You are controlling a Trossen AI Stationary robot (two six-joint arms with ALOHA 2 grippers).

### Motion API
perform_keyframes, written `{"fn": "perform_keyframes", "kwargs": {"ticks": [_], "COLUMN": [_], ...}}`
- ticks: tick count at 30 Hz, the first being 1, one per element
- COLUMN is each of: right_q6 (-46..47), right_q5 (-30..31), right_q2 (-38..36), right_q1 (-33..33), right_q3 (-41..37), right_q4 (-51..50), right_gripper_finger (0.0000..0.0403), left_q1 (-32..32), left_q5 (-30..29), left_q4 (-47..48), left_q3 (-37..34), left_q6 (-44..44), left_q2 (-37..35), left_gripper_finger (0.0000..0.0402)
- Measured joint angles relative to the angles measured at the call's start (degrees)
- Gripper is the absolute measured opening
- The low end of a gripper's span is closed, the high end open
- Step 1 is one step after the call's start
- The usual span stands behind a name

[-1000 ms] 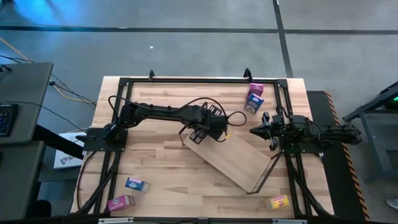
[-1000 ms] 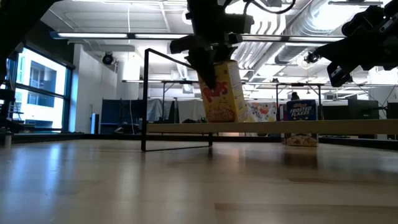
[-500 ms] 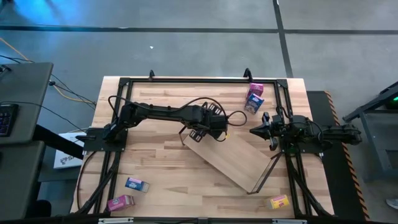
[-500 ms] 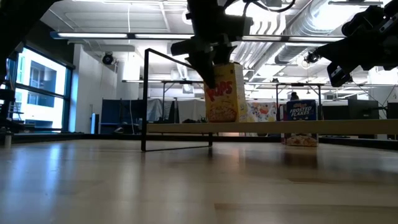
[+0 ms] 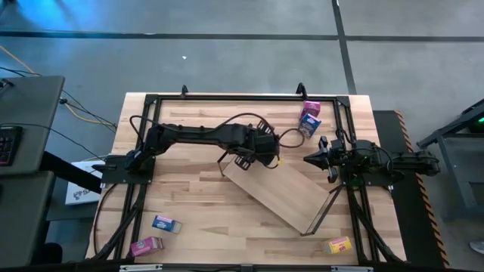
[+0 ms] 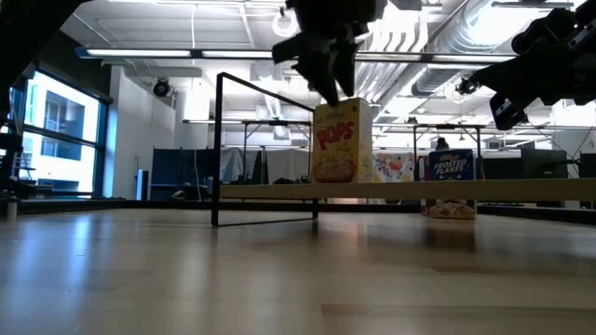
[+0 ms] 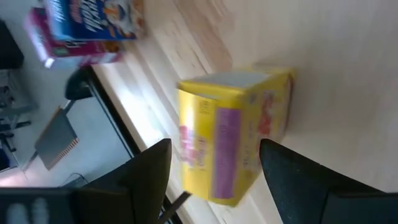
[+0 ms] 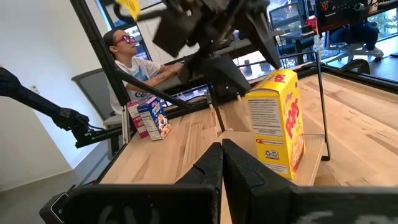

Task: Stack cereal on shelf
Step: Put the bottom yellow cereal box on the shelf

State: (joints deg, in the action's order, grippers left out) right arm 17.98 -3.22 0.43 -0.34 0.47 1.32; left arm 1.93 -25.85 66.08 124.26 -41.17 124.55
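A yellow cereal box [image 6: 337, 141] stands upright on its base on the light-wood shelf board [image 6: 438, 190], near the shelf's left wire frame [image 6: 219, 149]. My left gripper [image 6: 326, 74] hangs open just above the box's top. In the left wrist view the open gripper [image 7: 214, 152] has its fingers standing apart on either side of the box [image 7: 233, 130]. My right gripper [image 5: 307, 159] is shut and empty, raised at the shelf's right; the yellow box also shows in its wrist view [image 8: 277, 121].
A pink box [image 5: 310, 108] and a blue box [image 5: 308, 125] stand at the far right. A blue box [image 5: 166, 224], a pink box [image 5: 146, 245] and a yellow box [image 5: 339, 244] lie near the front edge. A person [image 8: 134, 62] sits beyond the table.
My left gripper has tipped the yellow box from tilted to upright and set it on the shelf board. It has then let go and risen above the box's top, shifting a little toward the far edge. The box stays standing.
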Motion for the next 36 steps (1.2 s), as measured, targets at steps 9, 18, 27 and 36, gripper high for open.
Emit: {"fn": "perform_keyframes", "kwargs": {"ticks": [9, 18, 27, 36], "right_q6": [0.0, -0.02, -0.02, -0.01], "right_q5": [0.0, 0.02, 0.0, 0.0], "right_q2": [0.0, 0.02, 0.69, 0.77], "right_q1": [0.0, 0.0, 0.0, 0.0], "right_q3": [-0.02, 0.0, -0.02, -0.02], "right_q4": [0.0, 0.0, -0.02, 0.0], "right_gripper_finger": [0.0, 0.0, 0.0, 0.0], "left_q1": [1.06, 1.46, 1.23, 3.89], "left_q5": [-1.43, 6.63, 14.25, 11.21], "left_q4": [1.58, 0.57, -16.04, -51.39], "left_q3": [6.47, 7.46, -4.66, -40.93], "left_q6": [0.68, 29.26, 44.22, 54.46], "left_q2": [0.01, -11.6, -26.82, -44.35], "left_gripper_finger": [0.0237, 0.0237, 0.0234, 0.0234]}}
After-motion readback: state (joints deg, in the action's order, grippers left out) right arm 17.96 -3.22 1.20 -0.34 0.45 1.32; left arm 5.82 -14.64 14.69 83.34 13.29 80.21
